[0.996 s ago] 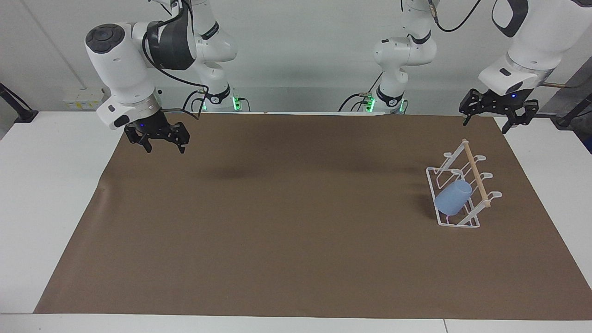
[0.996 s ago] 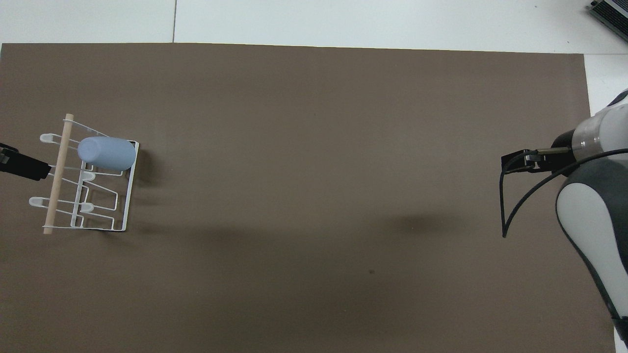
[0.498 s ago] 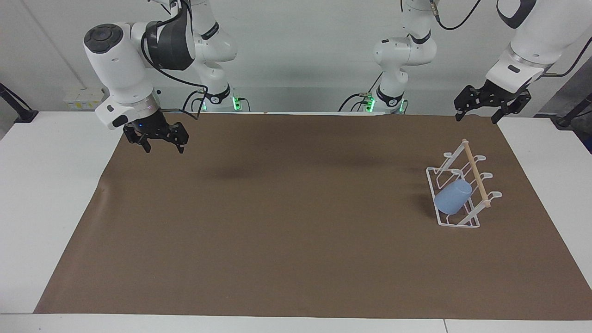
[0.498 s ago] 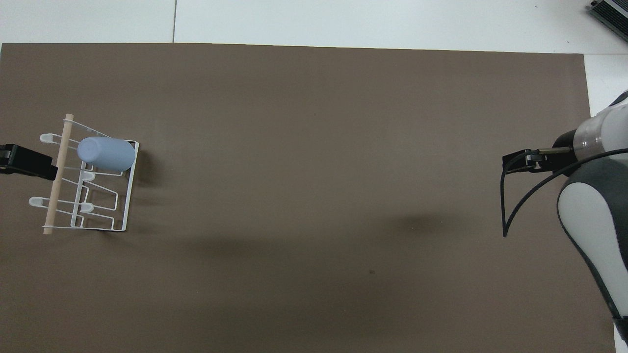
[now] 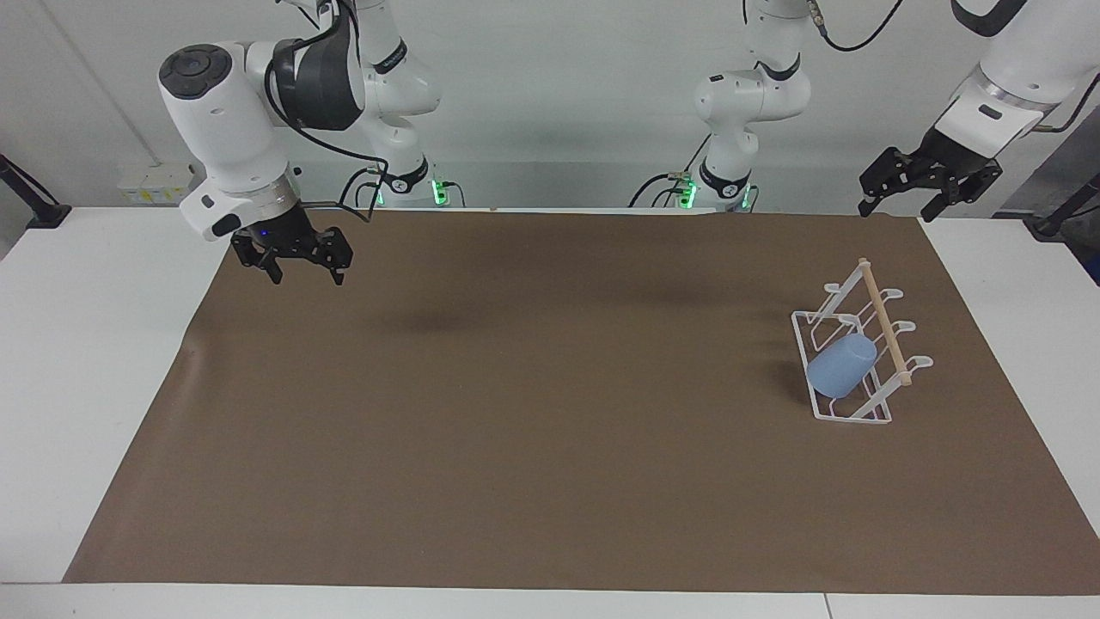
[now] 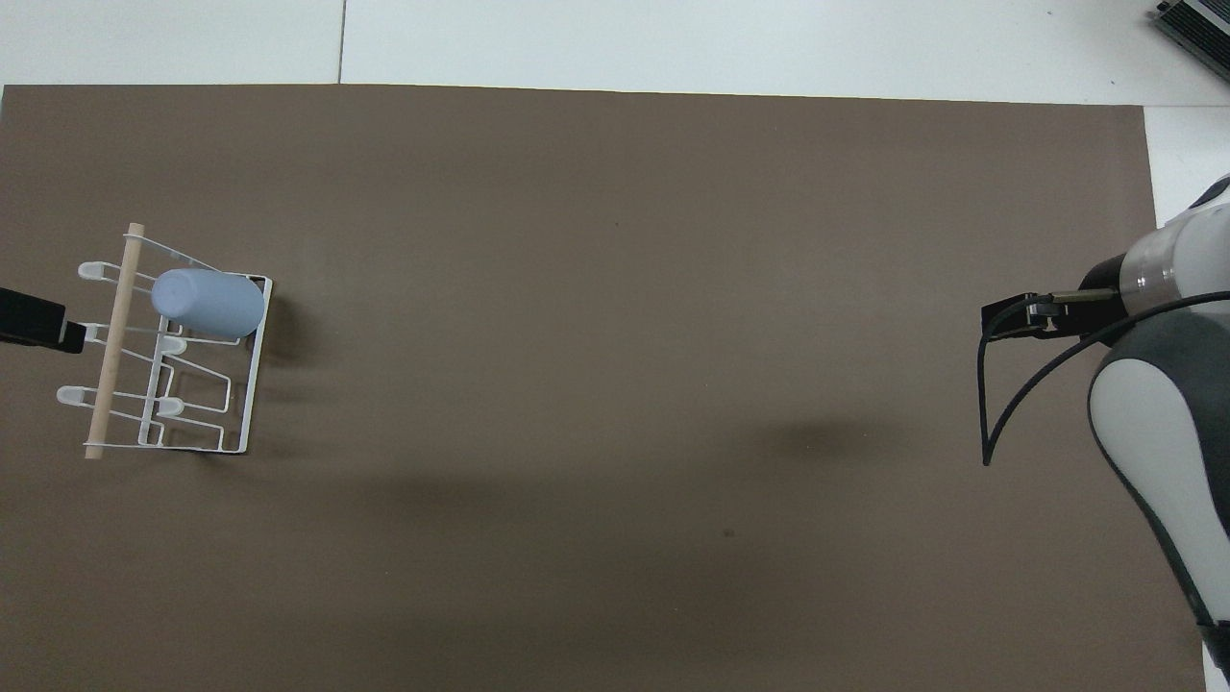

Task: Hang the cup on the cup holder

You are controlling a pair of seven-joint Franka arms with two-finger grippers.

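The light-blue cup (image 5: pixel 840 367) lies tilted on the slanted wire loops of the white cup holder (image 5: pixel 885 325), at the left arm's end of the brown mat. Cup (image 6: pixel 207 301) and holder (image 6: pixel 113 356) also show in the overhead view. My left gripper (image 5: pixel 898 209) is open and empty, raised well above the mat's edge and apart from the holder. Only its tip (image 6: pixel 38 324) shows in the overhead view. My right gripper (image 5: pixel 305 275) is open and empty, held above the mat at the right arm's end, where the arm waits.
The brown mat (image 5: pixel 533 413) covers most of the white table (image 5: pixel 86 344). The right arm's body and a black cable (image 6: pixel 999 384) hang over the mat's edge at that end.
My left gripper has turned a little but barely moved. The cup, the holder and the right gripper have stayed in place.
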